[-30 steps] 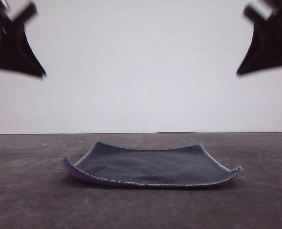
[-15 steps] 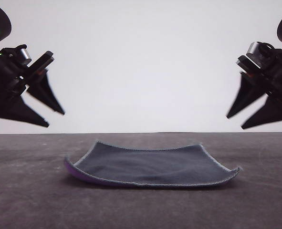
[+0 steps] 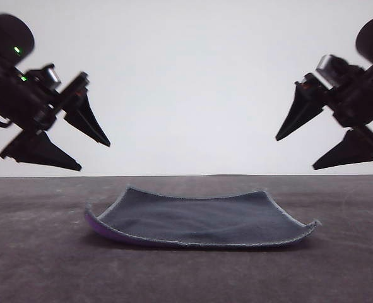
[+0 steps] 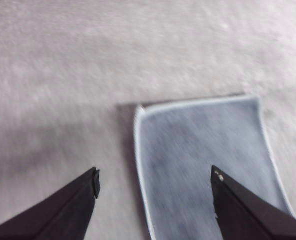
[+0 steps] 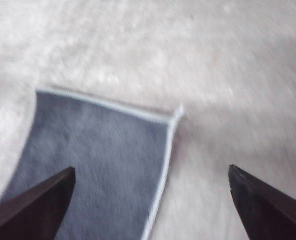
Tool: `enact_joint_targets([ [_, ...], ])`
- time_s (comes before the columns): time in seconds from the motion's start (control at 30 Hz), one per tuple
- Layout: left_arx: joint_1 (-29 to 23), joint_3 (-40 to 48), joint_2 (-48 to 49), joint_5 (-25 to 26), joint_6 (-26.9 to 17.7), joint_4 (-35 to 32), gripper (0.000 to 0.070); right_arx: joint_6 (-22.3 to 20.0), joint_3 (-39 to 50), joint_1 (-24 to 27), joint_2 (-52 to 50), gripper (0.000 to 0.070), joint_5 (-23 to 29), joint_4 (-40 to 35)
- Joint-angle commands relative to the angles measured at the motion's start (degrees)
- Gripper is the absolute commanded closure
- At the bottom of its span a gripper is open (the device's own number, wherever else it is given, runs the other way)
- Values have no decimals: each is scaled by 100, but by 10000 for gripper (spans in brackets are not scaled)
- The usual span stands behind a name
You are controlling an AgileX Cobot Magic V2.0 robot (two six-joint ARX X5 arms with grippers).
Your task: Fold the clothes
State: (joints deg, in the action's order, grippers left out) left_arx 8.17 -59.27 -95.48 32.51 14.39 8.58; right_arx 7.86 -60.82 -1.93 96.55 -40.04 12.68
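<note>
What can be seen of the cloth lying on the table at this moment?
The cloth is a small, roughly square piece of thick, soft-looking fabric, dark grey side up, with a light stitched border. A strip of purple underside shows at its left edge. It lies unfolded on the dark table, not quite flat: the corners curl upward, most plainly at the left front. Nothing touches it but the table. The left gripper and right gripper hang open above either side, clear of it.

Grey cloth [image 3: 202, 219] flat on table, edges curled, purple underside.
</note>
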Motion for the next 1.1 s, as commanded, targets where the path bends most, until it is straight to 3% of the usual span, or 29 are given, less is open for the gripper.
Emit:
enact_joint_targets([
  [0.0, 38, -345, -336, 77, -35, -18, 277, 45, -323, -20, 360, 79, -134, 45],
  [0.23, 131, -1477, -1416, 103, -149, 447, 276, 76, -1276, -92, 1441, 79, -417, 251],
  [0.43, 276, -2178, -2138, 125, -177, 855, 276, 133, -1589, -257, 2060, 79, -634, 337],
  [0.63, 460, -2223, -2372, 203, -208, 865, 276, 91, -1591, -524, 2196, 81, -647, 299],
  [0.83, 571, -2247, -2372, 212, -238, 844, 276, 97, -1591, -695, 2196, 159, -644, 259],
  [1.07, 579, -2247, -2372, 223, -236, 869, 276, 91, -1591, -668, 2196, 183, -644, 293],
])
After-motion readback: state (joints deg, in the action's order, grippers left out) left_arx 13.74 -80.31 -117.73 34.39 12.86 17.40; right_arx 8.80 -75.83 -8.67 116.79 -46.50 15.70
